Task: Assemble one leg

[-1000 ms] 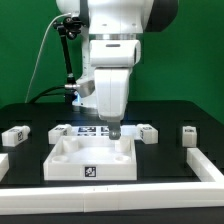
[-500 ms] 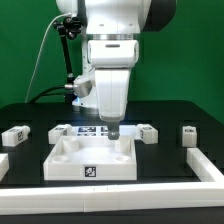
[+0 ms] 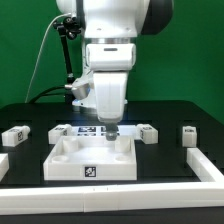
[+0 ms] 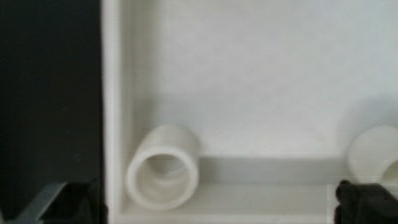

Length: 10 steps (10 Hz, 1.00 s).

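Small white legs with black-and-white tags lie on the black table: one at the exterior view's left (image 3: 14, 133), one at the right (image 3: 188, 133), and one just right of my gripper (image 3: 147, 131). My gripper (image 3: 113, 130) hangs over the back edge of the large white tray-like panel (image 3: 70, 160). In the wrist view my gripper (image 4: 217, 205) is open, with dark fingertips (image 4: 63, 205) far apart and nothing between them. Below lies the white panel (image 4: 249, 80) with an oval socket (image 4: 164, 170).
The marker board (image 3: 88, 130) lies behind the panel. Long white strips run along the front (image 3: 110, 193) and right (image 3: 205, 165) of the table. The black table (image 4: 45, 90) shows beside the panel's rim. A camera stand (image 3: 68, 60) rises at the back.
The arm has shifted slightly toward the exterior view's left; the parts on the table have not moved.
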Motion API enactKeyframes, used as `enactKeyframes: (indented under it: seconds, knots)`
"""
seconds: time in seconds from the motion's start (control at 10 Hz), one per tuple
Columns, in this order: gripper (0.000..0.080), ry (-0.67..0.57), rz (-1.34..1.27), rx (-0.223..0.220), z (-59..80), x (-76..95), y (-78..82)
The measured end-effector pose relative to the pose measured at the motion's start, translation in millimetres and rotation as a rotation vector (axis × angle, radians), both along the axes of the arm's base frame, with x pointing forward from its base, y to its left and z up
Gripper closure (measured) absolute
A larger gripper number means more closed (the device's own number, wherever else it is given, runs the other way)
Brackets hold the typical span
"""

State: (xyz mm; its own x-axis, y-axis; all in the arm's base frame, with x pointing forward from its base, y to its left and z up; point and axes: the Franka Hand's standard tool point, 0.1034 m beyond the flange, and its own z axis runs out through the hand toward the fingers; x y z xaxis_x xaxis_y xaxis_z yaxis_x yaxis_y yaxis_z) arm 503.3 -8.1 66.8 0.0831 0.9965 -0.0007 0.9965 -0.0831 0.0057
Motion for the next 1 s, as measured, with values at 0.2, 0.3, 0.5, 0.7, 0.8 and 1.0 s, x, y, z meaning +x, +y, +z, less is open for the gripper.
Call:
enactKeyframes:
  seconds: [0.2, 0.3, 0.5, 0.7, 0.8, 1.0]
  knots:
    - [0.015, 0.019, -0.012, 0.002, -10.5, -54.2, -4.5]
    - [0.015, 0.032, -0.021, 0.003, -17.0, -74.0, -4.0]
    - [0.015, 0.062, -0.025, 0.003, -22.1, -96.3, -3.1]
    - [0.015, 0.073, -0.022, 0.004, -26.6, -105.6, -2.8]
    - [0.015, 0.072, -0.022, 0.009, -34.6, -110.0, -4.9]
    - [0.015, 0.087, -0.038, 0.014, -45.4, -108.7, -12.9]
